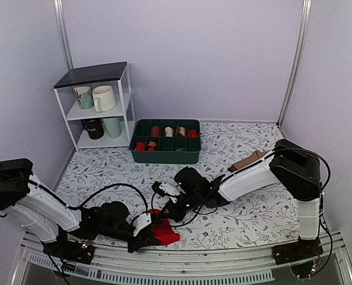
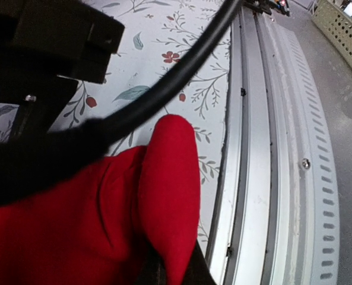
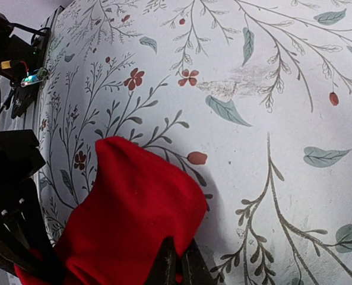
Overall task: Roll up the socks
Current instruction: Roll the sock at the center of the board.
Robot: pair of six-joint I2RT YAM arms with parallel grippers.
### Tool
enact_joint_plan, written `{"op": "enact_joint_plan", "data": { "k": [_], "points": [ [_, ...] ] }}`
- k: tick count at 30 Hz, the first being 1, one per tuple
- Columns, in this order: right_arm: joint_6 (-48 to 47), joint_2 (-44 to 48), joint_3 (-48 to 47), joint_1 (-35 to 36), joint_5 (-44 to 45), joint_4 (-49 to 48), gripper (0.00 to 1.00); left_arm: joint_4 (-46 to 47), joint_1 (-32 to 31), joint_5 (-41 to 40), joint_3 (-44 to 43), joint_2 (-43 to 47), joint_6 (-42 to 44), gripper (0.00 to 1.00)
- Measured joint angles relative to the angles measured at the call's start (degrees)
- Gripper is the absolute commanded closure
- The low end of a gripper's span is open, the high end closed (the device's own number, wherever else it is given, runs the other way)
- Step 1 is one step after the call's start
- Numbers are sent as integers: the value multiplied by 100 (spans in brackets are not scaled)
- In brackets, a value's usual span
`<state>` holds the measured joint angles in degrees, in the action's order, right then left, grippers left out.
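The red socks lie bunched on the floral table near its front edge, between the two arms. My left gripper is at their left side. In the left wrist view its fingertips are closed on a fold of the red socks. My right gripper comes down on the socks from behind. In the right wrist view its fingertips pinch the edge of the red fabric, which stands up a little off the cloth. The part of the socks under the grippers is hidden.
A green divided bin with several rolled socks stands at the back centre. A white shelf with mugs is at the back left. A brown sock lies behind the right arm. The metal front rail runs close beside the socks.
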<state>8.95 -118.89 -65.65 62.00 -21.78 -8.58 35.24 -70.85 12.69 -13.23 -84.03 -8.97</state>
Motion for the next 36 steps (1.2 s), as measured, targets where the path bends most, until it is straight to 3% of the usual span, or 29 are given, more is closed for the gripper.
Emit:
{"op": "enact_joint_plan", "data": {
  "k": [10, 16, 27, 36],
  "points": [
    [612, 595, 745, 107, 1897, -184, 100, -94, 129, -369, -181, -17, 197, 100],
    [1054, 813, 1016, 15, 2658, -162, 100, -48, 472, -243, -632, -470, 564, 100],
    [1099, 852, 1058, 7, 2859, -146, 100, -31, 894, 800, -881, -968, 787, 100],
    [852, 944, 1108, -57, 2691, -57, 98, -181, 1088, 1475, -1281, -1405, 70, 100]
  ]
}}
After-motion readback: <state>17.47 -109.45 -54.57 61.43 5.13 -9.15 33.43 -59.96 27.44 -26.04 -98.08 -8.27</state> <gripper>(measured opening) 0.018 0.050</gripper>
